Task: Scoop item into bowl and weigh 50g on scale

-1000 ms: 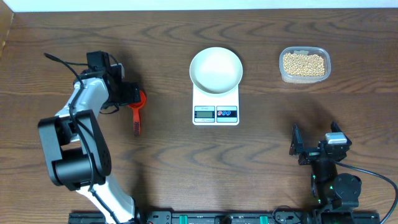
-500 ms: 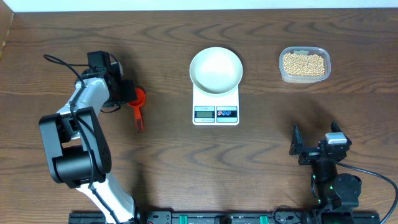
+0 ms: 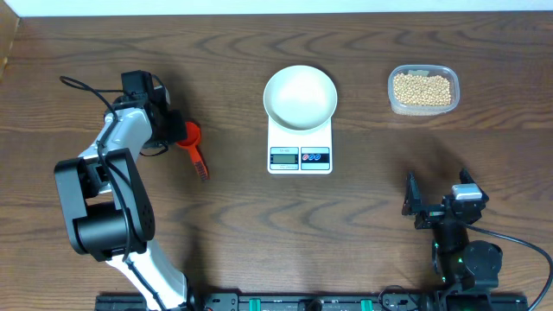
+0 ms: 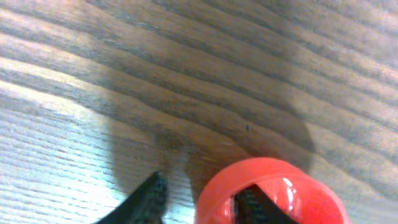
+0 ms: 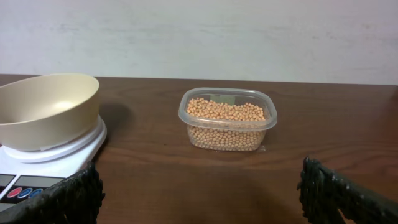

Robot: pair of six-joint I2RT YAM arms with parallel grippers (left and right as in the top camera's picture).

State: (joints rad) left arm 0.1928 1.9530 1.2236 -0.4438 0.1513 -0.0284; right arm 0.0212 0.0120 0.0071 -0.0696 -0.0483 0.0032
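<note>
Overhead, the beans (image 3: 422, 88) lie heaped in a clear tub (image 3: 390, 91) at the upper right of the frame, none of them moved; the bowl (image 3: 300, 97) sits empty on the scale (image 3: 299, 147) at upper centre, well apart from the tub; the red scoop (image 3: 192, 135) lies on the table (image 3: 259, 242) at the left, cup uppermost and handle slanting down to the right.

I judge that I am at the very first step, taking up the scoop; my left gripper (image 3: 173, 130) is on its cup, and in the left wrist view one finger stands inside the cup and the other outside its rim; whether they have the rim clamped I cannot tell.

Next I need a firm hold, then a lift and a carry across the frame to the tub; the bowl and scale stand right between, so I must pass above or around them without knocking the bowl.

My right gripper (image 5: 202, 193) waits at the lower right, jaws wide apart, holding nothing, facing the tub.
</note>
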